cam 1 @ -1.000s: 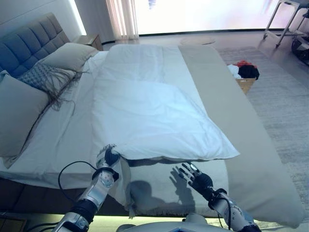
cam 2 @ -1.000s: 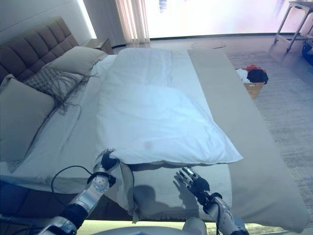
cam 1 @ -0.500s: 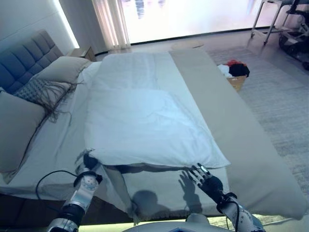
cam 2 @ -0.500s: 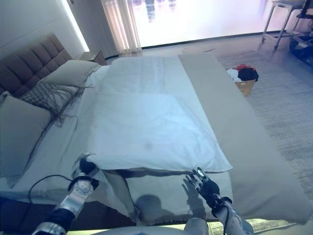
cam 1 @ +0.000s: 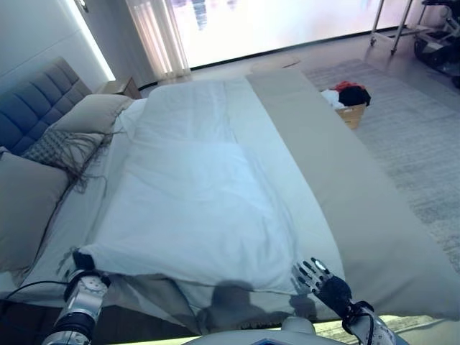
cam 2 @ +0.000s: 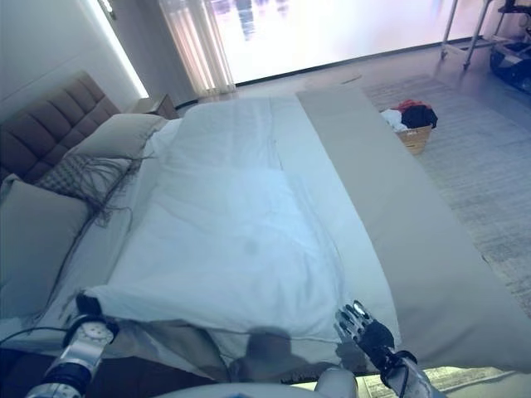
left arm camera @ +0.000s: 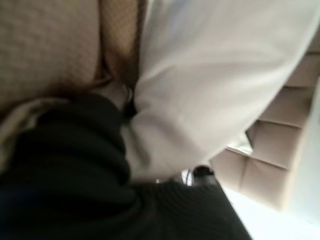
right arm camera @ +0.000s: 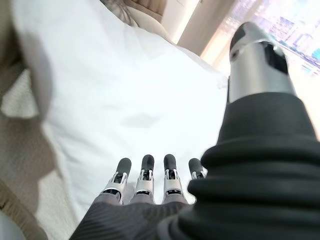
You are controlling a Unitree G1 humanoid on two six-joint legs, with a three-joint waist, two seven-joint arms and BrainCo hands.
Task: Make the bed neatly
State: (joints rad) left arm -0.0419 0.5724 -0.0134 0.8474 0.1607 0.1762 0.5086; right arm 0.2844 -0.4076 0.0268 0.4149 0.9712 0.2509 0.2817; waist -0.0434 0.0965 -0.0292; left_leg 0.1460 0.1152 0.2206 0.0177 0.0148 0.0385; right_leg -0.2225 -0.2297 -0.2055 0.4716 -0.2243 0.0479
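The white duvet (cam 1: 194, 215) now lies spread further toward the near side of the bed (cam 1: 359, 208) than a second ago, its near edge reaching almost to the mattress edge. The left hand (cam 1: 83, 260) holds the duvet's near left corner, fingers curled into the cloth, and has moved out toward the pillows (cam 1: 29, 208). The right hand (cam 1: 325, 282) hovers with fingers straight at the near right corner, holding nothing. A laundry basket (cam 1: 346, 106) stands on the rug.
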